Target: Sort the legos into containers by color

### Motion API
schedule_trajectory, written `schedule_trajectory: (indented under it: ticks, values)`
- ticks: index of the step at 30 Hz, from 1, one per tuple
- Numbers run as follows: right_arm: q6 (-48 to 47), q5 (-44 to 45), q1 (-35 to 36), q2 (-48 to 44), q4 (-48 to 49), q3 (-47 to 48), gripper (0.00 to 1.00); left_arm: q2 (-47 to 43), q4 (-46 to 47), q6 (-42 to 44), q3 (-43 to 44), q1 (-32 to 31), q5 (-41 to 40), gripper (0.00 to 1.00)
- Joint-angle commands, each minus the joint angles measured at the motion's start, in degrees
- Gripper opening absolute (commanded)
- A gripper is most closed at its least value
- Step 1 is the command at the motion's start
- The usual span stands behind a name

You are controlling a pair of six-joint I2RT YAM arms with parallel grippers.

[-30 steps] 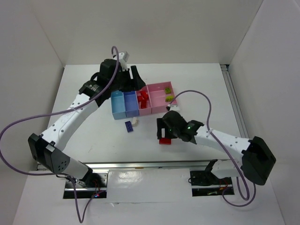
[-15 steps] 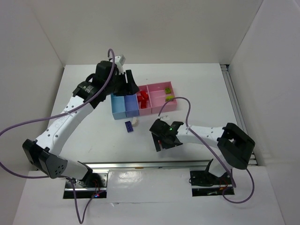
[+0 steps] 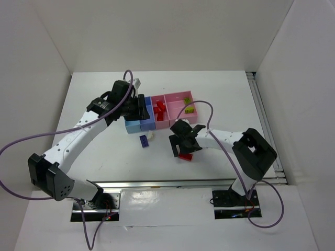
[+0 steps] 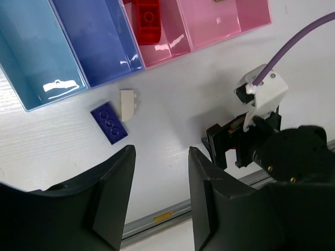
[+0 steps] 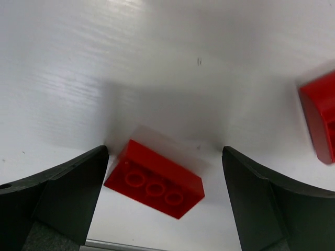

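Observation:
In the right wrist view a red brick (image 5: 154, 185) lies studs-down on the table between the spread fingers of my open right gripper (image 5: 165, 167), touching neither. A second red brick (image 5: 319, 123) shows at the right edge. From above, the right gripper (image 3: 182, 148) hangs over the red brick (image 3: 185, 156). My left gripper (image 3: 137, 108) hovers over the blue bins, open and empty (image 4: 159, 178). A dark blue brick (image 4: 109, 122) and a whitish brick (image 4: 128, 103) lie side by side just in front of the containers (image 3: 132, 127). Red bricks (image 3: 159, 108) sit in the narrow pink bin.
The row runs light blue bin (image 4: 36, 57), darker blue bin (image 4: 99, 42), pink bin (image 4: 162, 36), wider pink bin (image 3: 178, 100), which holds two lime green bricks (image 3: 188, 109). The right arm's wrist (image 4: 293, 151) fills the left wrist view's lower right. A metal rail (image 3: 167, 184) borders the near edge.
The left gripper came from the bins' far side toward me over the blue bins, its jaws narrowing. The right gripper shifted and turned over the red brick, its elbow swinging left.

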Motion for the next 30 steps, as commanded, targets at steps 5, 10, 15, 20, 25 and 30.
schedule_trajectory:
  ticks: [5,10,15,20,25,30]
  values:
    - [-1.6,-12.0,-9.7,-5.4,9.0,-7.8,0.99,-1.1,1.7,-0.1,1.2,-0.4,2.3,0.56]
    - [-2.3,-22.7,-11.1,-10.3,14.0,-11.4,0.99,-0.5,2.2,-0.1,0.7,-0.9,2.3,0.56]
    - [-3.5,-24.4,-9.8,-12.4,14.1,-12.9,0.99,-0.5,2.2,-0.7,0.6,-1.5,2.3,0.56]
    - [-2.0,-18.0,-6.1,-12.9,9.9,-12.4,0.97,-1.1,2.2,-0.7,0.1,-1.5,1.8,0.56]
    - [1.3,-6.2,1.2,-9.7,4.3,-9.6,0.88,-1.1,2.8,-0.7,-0.5,-1.5,1.8,0.56]
    - [4.4,0.3,4.9,-5.9,3.3,-6.7,0.68,-0.5,2.2,-0.7,-2.2,-1.5,-2.2,0.56]
